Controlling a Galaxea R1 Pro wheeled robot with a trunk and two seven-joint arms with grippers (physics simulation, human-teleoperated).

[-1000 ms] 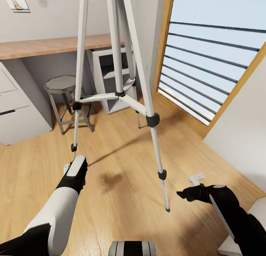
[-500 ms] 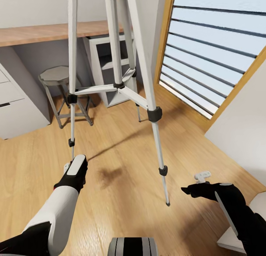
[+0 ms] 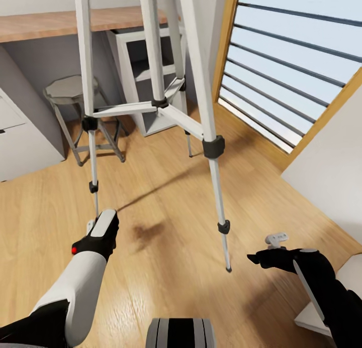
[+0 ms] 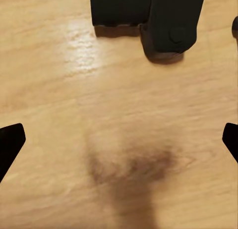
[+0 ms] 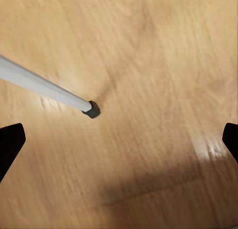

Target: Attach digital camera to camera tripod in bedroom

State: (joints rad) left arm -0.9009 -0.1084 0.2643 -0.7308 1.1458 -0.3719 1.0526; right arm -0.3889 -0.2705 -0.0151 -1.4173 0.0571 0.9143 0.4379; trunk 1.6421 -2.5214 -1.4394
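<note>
The camera tripod [image 3: 213, 147] stands close ahead on the plank floor, with three silver legs, black joints and braces; its head is above the picture. One leg tip [image 5: 90, 109] shows below my right gripper [image 5: 119, 140]. My right gripper [image 3: 266, 248] hovers open to the right of the near leg, nothing in it. My left gripper [image 3: 98, 223] hangs open just in front of the left leg's foot. A black camera-shaped body [image 4: 148, 16] rests on the floor beyond my left gripper [image 4: 119, 140], not between the fingertips. A small red dot [image 3: 74, 249] shows beside my left wrist.
A grey metal stool [image 3: 65, 89] stands under the wooden desk [image 3: 50, 24], beside white drawers [image 3: 20, 147] and an open shelf unit [image 3: 146, 72]. The wood-framed window [image 3: 301, 62] and a white wall [image 3: 332, 177] close the right side. My base [image 3: 180, 333] is at the bottom.
The whole head view has shifted, so tripod, stool and desk sit higher in the picture. A red dot has come into sight by my left wrist. My right gripper sits slightly further right.
</note>
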